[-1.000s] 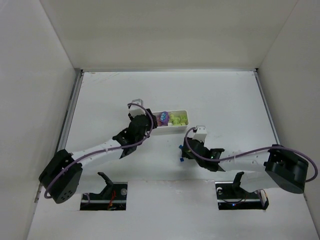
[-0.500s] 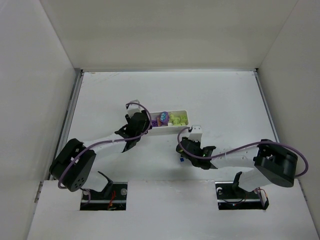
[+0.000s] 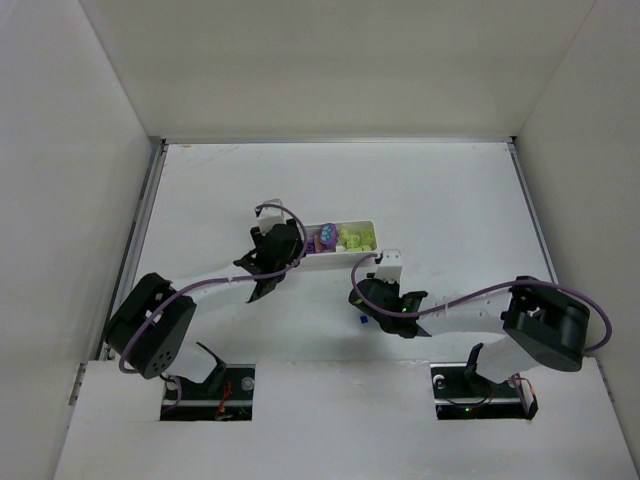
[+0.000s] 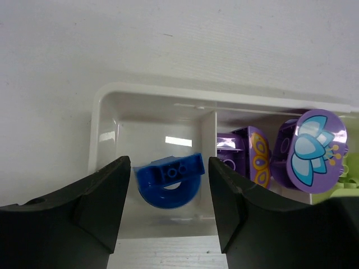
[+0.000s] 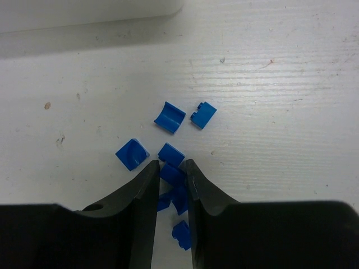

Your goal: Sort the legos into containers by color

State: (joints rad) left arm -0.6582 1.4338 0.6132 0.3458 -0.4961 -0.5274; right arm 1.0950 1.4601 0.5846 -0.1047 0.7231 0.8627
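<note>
The white three-compartment tray (image 3: 345,255) lies mid-table. In the left wrist view its left compartment (image 4: 151,95) holds one blue arch brick (image 4: 168,180). Purple bricks (image 4: 252,159) and a purple butterfly piece (image 4: 314,148) fill the middle compartment, and lime-yellow ones (image 3: 356,238) fill the right. My left gripper (image 4: 168,168) is open over the left compartment, with a gap on each side of the blue brick. My right gripper (image 5: 173,165) is down on the table, shut on a small blue brick (image 5: 173,175) within a cluster of several blue bricks (image 5: 169,117).
Loose blue bricks lie around the right fingers (image 5: 132,153), (image 5: 203,115), (image 5: 182,234). They show as blue specks in the top view (image 3: 362,320). The tray's near wall is just beyond them. White walls enclose the table on three sides.
The right gripper has shifted slightly left onto the blue cluster. The left gripper has edged toward the tray's left end.
</note>
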